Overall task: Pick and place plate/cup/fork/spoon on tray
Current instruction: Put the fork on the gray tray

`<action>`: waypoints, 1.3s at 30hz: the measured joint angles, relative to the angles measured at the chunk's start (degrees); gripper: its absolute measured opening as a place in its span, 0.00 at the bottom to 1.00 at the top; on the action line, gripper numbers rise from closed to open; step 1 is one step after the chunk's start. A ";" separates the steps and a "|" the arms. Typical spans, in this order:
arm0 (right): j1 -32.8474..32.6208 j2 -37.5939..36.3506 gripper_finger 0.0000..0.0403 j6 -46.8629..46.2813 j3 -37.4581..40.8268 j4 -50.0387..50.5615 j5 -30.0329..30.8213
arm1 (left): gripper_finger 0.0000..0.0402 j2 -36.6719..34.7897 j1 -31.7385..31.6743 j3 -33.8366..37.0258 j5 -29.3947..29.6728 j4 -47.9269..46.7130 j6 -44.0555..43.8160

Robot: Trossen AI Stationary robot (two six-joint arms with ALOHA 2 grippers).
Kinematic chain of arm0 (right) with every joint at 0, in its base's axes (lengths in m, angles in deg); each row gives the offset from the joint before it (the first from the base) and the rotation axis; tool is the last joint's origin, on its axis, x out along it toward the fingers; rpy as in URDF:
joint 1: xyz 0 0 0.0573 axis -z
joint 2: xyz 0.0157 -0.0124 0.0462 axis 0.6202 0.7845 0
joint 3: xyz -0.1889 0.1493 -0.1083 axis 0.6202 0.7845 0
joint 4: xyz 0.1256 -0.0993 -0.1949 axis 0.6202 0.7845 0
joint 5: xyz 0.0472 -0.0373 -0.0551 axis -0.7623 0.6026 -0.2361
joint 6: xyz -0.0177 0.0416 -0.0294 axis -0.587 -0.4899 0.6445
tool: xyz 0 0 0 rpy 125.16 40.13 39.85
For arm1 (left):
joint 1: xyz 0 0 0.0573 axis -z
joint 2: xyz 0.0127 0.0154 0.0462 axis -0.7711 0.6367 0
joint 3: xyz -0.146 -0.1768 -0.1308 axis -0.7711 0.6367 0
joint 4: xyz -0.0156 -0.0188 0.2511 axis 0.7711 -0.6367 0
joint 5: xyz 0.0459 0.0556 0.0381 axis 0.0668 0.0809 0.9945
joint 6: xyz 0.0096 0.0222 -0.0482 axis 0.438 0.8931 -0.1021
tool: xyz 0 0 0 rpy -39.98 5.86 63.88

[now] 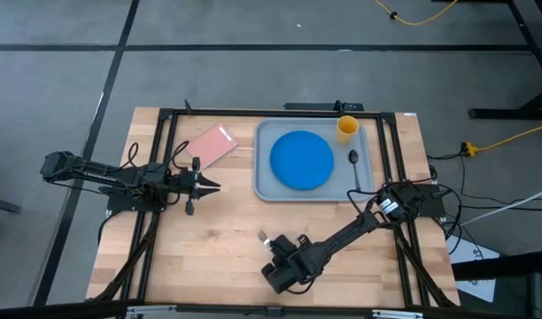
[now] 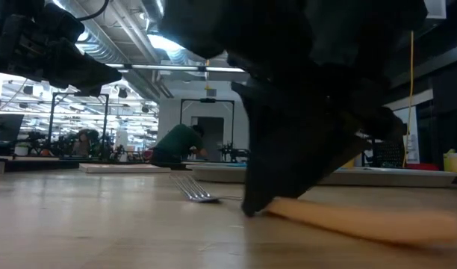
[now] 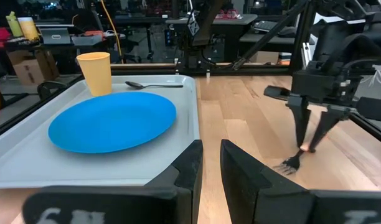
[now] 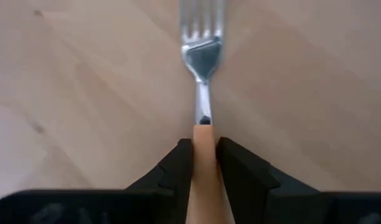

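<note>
The fork (image 1: pixel 264 238), silver tines and tan handle, lies on the wood table near its front middle. My right gripper (image 1: pixel 274 247) stands over it and is closing on its handle; the left wrist view shows it too (image 3: pixel 307 146). The blue plate (image 1: pixel 301 160), the yellow cup (image 1: pixel 346 129) and the silver spoon (image 1: pixel 354 164) are on the grey-blue tray (image 1: pixel 264 188) at the back right. My left gripper (image 1: pixel 213 185) hovers at the table's left, shut and empty, pointing toward the tray. My right gripper has the fork's tan handle (image 4: pixel 203 140) between its two fingers, at the handle's end nearest the tines. The fingers (image 2: pixel 258 198) come from above, slanting down, one on each side of the handle. The fork lies flat, its tines (image 2: pixel 193 192) on the table.
A pink card (image 1: pixel 209 145) lies on the table left of the tray. A black frame (image 1: pixel 165 120) runs around the table's edges. Bare wood lies between the fork and the tray's near rim (image 1: pixel 306 200).
</note>
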 joint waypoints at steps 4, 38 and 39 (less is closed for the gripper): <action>0.49 -0.07 0.19 0.33 0.02 3.88 0.33 | 0.12 0.00 0.00 -0.01 0.00 -0.02 0.00; 3.33 -31.10 0.12 -2.36 9.58 36.65 21.56 | 0.12 0.00 0.00 0.00 0.00 0.02 0.00; 4.14 -33.54 0.12 -3.60 13.38 35.50 21.73 | 0.12 -0.01 0.01 -0.01 0.00 0.02 0.00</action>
